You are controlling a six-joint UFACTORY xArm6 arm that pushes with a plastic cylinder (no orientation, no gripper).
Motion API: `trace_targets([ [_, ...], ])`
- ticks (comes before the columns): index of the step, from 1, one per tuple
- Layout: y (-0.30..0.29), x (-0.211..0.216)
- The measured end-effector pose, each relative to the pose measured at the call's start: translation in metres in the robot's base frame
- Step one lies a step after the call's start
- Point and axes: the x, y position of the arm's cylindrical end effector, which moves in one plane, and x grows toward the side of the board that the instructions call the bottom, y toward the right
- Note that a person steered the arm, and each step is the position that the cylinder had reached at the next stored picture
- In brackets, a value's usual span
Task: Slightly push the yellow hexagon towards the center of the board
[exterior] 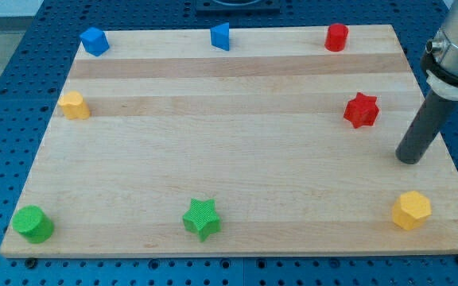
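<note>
The yellow hexagon (411,210) sits near the board's bottom right corner. My tip (409,160) rests on the board just above the hexagon in the view, a short gap apart, not touching it. The dark rod rises up and to the right to the arm at the view's right edge. The red star (361,110) lies up and to the left of my tip.
A red cylinder (336,36), a blue block (221,36) and a blue block (94,40) line the top edge. A yellow block (74,105) is at the left. A green cylinder (33,224) and green star (202,218) lie along the bottom of the wooden board (229,135).
</note>
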Motion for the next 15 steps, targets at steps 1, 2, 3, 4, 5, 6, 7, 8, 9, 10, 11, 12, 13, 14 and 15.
trace_targets([
  [1,0.007,0.009],
  [2,0.031,0.018],
  [3,0.044,0.042],
  [4,0.046,0.073],
  [5,0.046,0.101],
  [6,0.034,0.109],
  [7,0.004,0.109],
  [8,-0.021,0.106],
  [9,-0.03,0.101],
  [10,-0.03,0.08],
  [11,-0.044,0.063],
  [12,-0.076,0.061],
  [13,-0.104,0.061],
  [14,-0.111,0.05],
  [15,-0.114,0.029],
])
